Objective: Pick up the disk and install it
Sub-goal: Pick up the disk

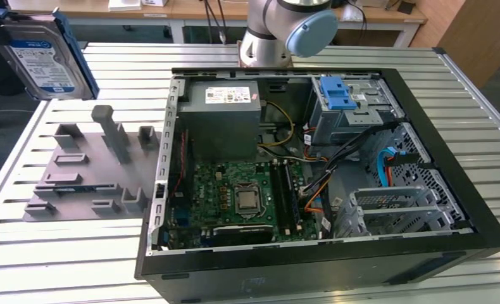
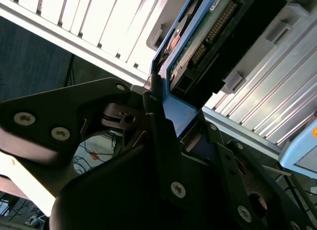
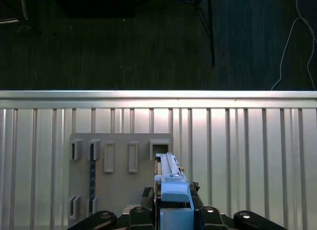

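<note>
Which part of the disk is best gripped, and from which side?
Grip one short end, jaws closing across the thin thickness, coming end-on along its length, as the gripper does in the first wrist view. The disk is a flat slab, so its faces give broad parallel contact, and the far end probably stays clear for insertion.

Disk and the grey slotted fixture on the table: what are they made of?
Disk: the body looks like silvery metal, with a glossy blue-and-white label. Its side rails look like blue plastic, matte and moulded. Fixture: uniform matte grey with blocky posts, probably plastic, possibly printed.
</note>
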Controlling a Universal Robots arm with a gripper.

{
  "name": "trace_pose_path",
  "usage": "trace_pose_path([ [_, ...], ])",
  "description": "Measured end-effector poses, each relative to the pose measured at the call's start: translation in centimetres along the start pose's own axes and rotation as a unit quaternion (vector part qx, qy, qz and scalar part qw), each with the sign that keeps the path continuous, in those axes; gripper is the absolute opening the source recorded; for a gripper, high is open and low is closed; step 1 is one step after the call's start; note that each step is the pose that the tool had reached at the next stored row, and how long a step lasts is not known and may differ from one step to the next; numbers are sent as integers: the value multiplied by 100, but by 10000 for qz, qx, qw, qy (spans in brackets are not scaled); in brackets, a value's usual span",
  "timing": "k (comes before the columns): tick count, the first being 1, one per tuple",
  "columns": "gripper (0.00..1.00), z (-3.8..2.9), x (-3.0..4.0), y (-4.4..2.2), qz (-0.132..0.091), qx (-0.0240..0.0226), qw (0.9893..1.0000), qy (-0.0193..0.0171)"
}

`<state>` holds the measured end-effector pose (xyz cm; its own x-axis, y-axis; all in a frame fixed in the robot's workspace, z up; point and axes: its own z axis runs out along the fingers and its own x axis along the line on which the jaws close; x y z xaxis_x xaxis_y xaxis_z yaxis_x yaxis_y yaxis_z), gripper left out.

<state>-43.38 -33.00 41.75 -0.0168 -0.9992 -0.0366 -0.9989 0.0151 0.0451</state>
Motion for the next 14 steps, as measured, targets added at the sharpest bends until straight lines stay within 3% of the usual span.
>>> trace_pose_path([
  [14,37,-78,-3,3,0,0,10000,0],
])
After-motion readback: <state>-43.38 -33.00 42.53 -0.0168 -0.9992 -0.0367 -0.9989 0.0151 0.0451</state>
